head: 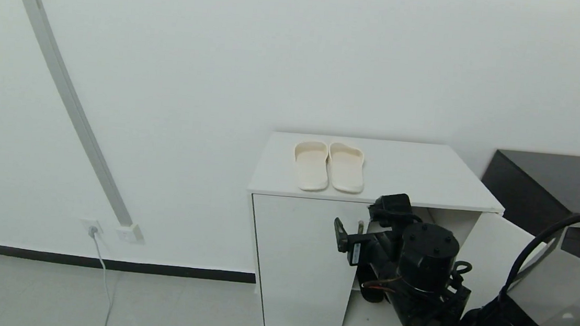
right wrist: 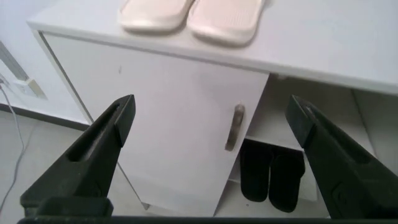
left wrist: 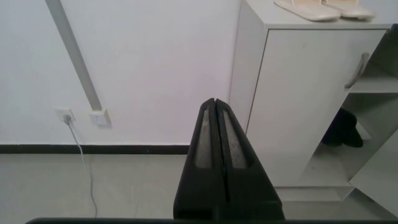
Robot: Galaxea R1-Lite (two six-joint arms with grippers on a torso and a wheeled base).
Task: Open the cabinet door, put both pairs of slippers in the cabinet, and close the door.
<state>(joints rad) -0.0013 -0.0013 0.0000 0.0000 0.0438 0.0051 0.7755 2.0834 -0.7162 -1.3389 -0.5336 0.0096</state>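
Above the wide-spread fingers of your R gripper [right wrist: 210, 102] sit the cream slippers [right wrist: 221, 15]. Rise, straddle both inner edges, then pinch. L gripper [left wrist: 214, 106] clamped shut, empty.

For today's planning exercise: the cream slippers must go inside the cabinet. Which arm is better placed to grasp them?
Right, probably. The right tool is open, close below the cream slippers on the cabinet; the left tool is shut, beside the cabinet.

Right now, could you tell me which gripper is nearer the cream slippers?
Right. The right gripper hangs open below the cream slippers, before the cabinet door; the left gripper, shut, sits farther off to its left.
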